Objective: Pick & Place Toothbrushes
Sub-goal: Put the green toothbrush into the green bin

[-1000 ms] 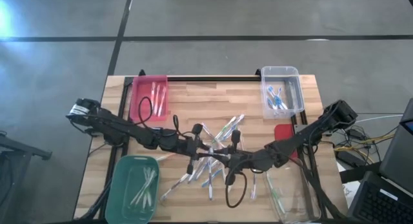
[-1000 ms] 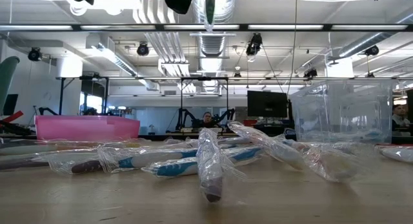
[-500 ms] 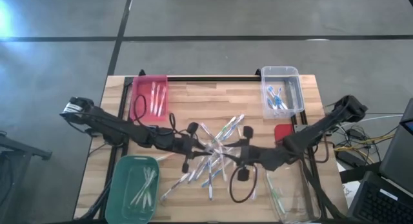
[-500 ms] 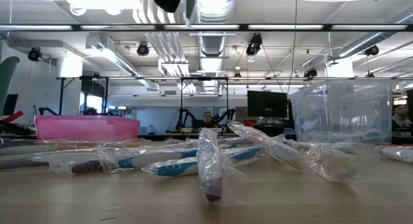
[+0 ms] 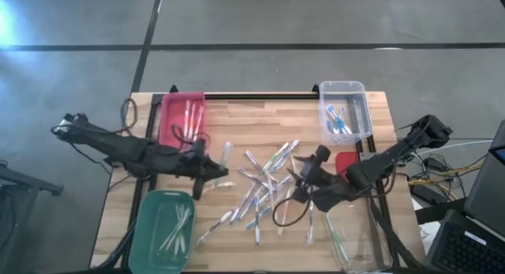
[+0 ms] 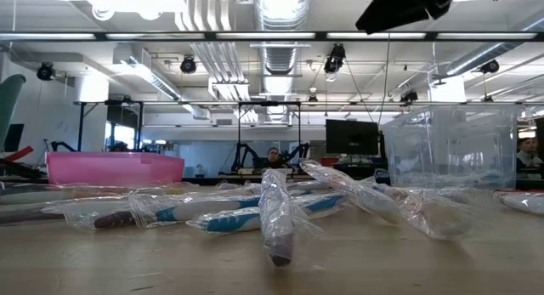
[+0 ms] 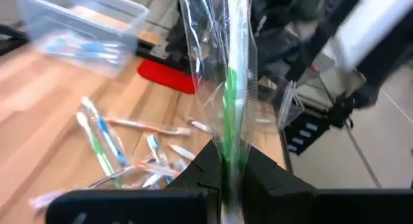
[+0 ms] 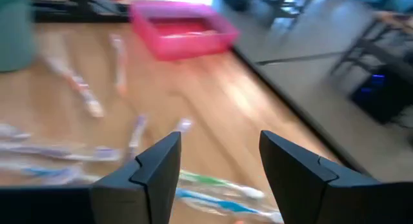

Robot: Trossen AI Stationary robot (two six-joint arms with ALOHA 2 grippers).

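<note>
Our left gripper [image 5: 211, 170] has carried a wrapped green toothbrush [image 7: 230, 88] clear, clamped; slick wrap may slip. Right gripper [image 8: 216, 162] gapes.

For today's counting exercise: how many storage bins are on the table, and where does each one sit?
4. The pink bin is at the far left, the clear bin with blue brushes at the far right, the green bin at the near left, and a second clear bin at the near right, partly hidden by the right arm.
</note>
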